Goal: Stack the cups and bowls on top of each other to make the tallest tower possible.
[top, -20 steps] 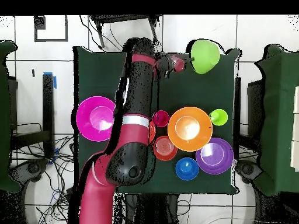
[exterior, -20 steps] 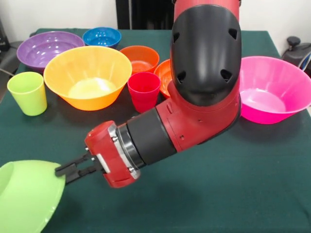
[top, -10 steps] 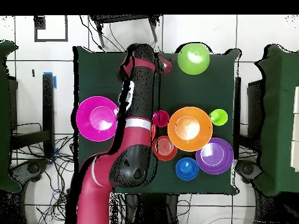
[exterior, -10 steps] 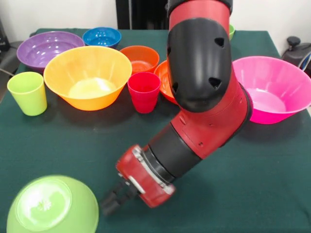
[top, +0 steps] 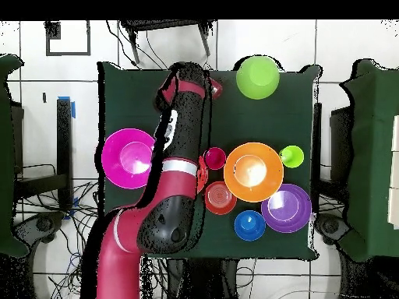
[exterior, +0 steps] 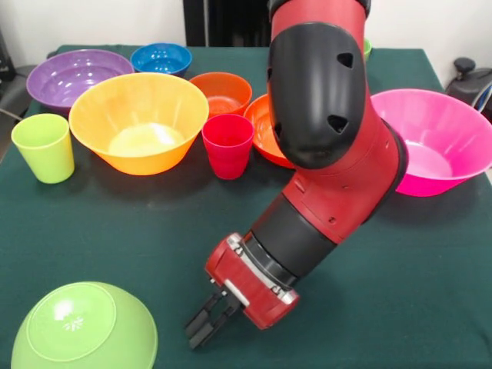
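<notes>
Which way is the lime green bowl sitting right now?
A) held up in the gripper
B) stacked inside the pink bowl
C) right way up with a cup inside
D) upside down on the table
D: the lime green bowl rests rim-down on the green table with its flat base facing up, apart from the gripper.

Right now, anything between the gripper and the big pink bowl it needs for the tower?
Only the arm's own body fills that line. The gripper hangs beside the flipped lime green bowl; the pink bowl sits alone, with bare cloth before it.
</notes>
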You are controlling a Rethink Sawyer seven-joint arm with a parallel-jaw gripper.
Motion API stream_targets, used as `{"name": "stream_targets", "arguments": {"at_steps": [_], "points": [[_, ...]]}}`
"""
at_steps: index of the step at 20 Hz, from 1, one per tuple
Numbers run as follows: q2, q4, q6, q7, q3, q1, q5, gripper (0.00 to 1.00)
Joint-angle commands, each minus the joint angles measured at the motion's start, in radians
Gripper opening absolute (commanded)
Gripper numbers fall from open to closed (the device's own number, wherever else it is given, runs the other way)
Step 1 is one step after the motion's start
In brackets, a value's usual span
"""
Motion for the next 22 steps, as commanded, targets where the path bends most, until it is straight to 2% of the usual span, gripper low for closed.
{"name": "stream_targets", "arguments": {"at_steps": [1, 3, 7, 12, 16, 19, 22], "points": [[0.014, 0.106, -0.045, 0.287, 0.129, 0.042, 0.076, 0.0], [-0.002, 0.133, -0.048, 0.289, 0.131, 0.049, 0.082, 0.0], [-0.086, 0.258, -0.097, 0.267, 0.149, 0.074, 0.093, 0.0], [-0.297, 0.499, -0.166, 0.149, 0.204, 0.1, 0.137, 0.0], [-0.429, 0.645, -0.218, 0.104, 0.226, 0.103, 0.159, 0.0], [-0.51, 0.735, -0.259, 0.08, 0.233, 0.101, 0.163, 0.0], [-0.549, 0.815, -0.33, 0.112, 0.179, 0.108, 0.128, 0.0]]}}
